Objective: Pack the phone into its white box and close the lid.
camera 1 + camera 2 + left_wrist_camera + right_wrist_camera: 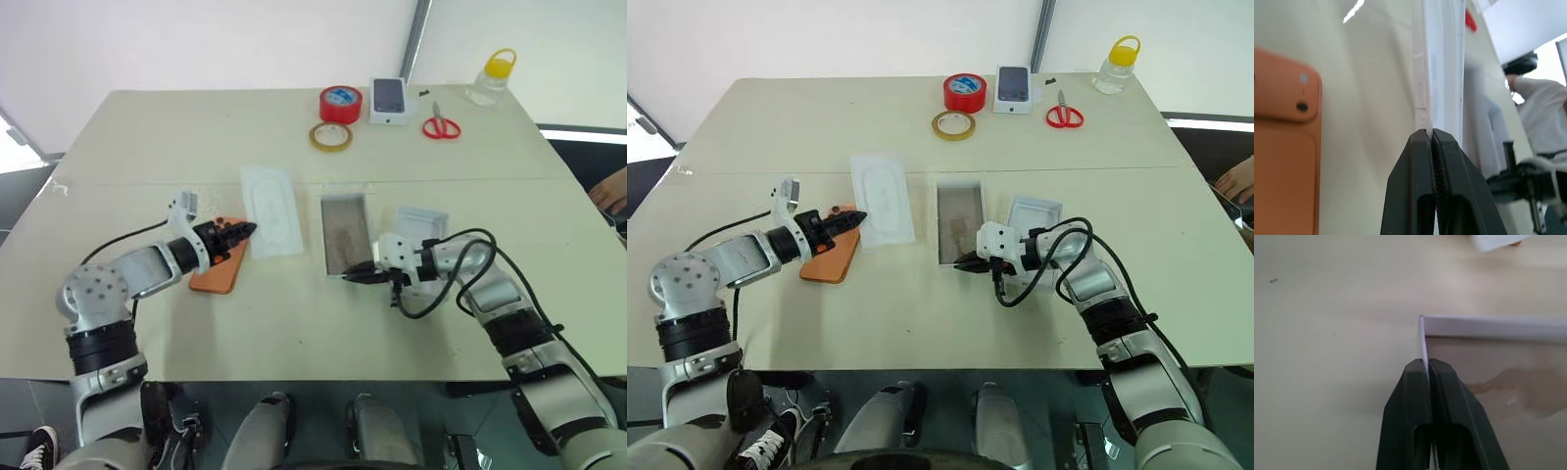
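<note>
overall light: pretty bright and even, soft daylight feel, nothing harsh

table [294,127]: pale top, evenly lit, a bit washed out toward the upper part of the frame

shadows: soft and short, sitting right under my arms

glare: blown-out white patch far left edge, bright strip far right

wrist views: my fingertips [1422,161] sharp-ish, everything past them blurry, background upper right overexposed

edges: table lines bow a little

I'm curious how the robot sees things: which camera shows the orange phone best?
The right eye view: the phone lies whole on the table, partly under the left gripper. The left eye view shows much the same. The left wrist view catches its camera corner; the right wrist view shows the white box instead.
</note>
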